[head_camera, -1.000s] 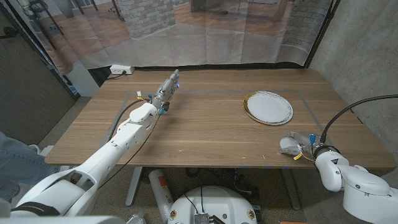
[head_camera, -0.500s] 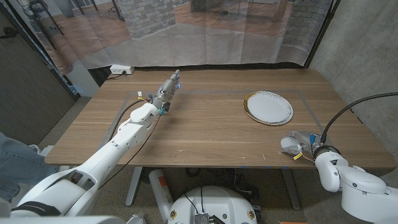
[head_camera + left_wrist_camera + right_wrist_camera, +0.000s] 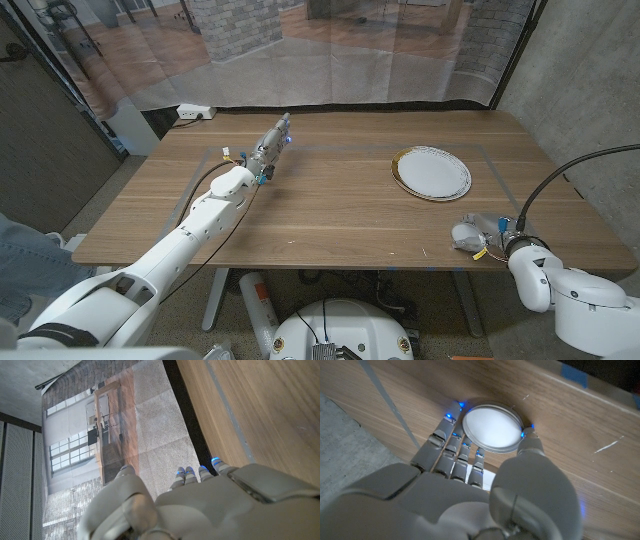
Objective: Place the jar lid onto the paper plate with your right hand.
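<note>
Pinching the jar lid (image 3: pixel 492 428) between fingers and thumb at the wooden table's (image 3: pixel 340 215) near right edge, the right hand (image 3: pixel 480 236) sits well short of the paper plate (image 3: pixel 431 172), while the left hand (image 3: pixel 271 139), fingers straight and empty, reaches toward the far left side.

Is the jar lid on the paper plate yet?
No. The jar lid lies on the table between the right hand's fingers; paper plate is empty.
</note>
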